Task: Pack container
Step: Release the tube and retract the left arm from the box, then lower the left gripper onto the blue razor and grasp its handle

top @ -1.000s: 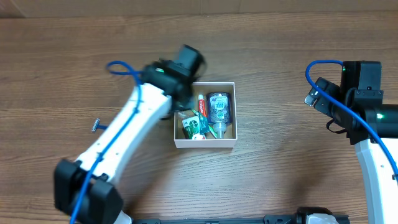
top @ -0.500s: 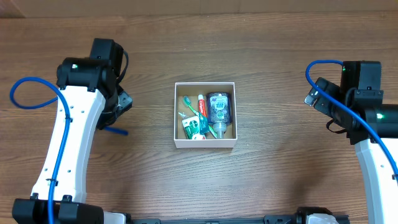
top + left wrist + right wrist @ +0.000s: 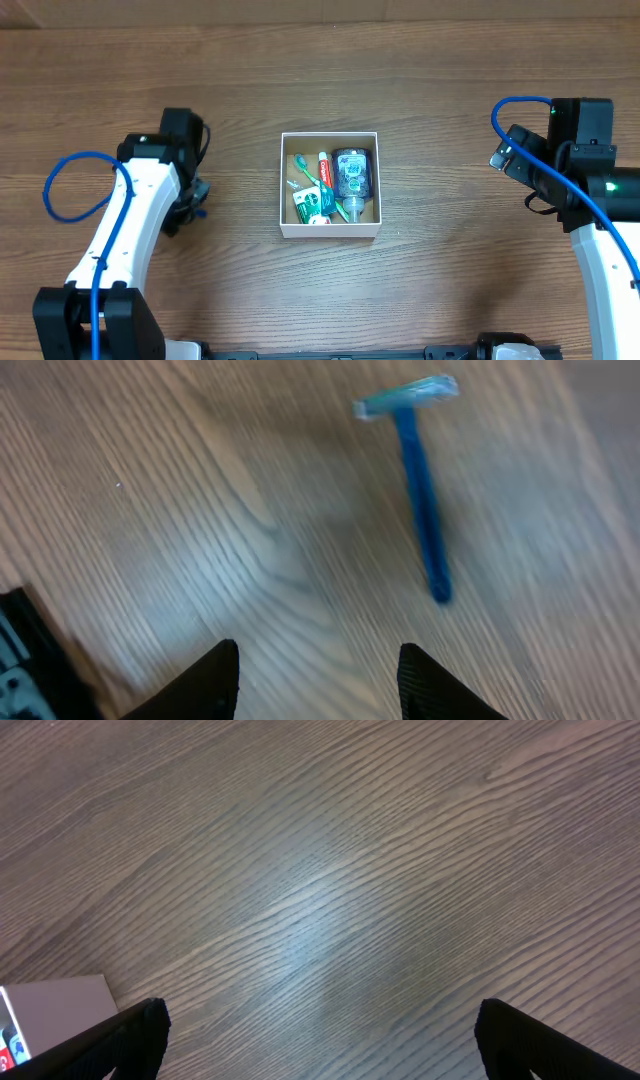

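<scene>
— Since a second ago the left gripper has swung away from the container at mid-counter; it now hovers open and empty near the razor.
— The thin, flat handle could slip between the jaws. The right gripper gapes wide, holding nothing.

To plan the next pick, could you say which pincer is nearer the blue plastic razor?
Left. The left pincer hovers open right by the blue plastic razor; the right pincer is far off, beyond the white cardboard box.
</scene>
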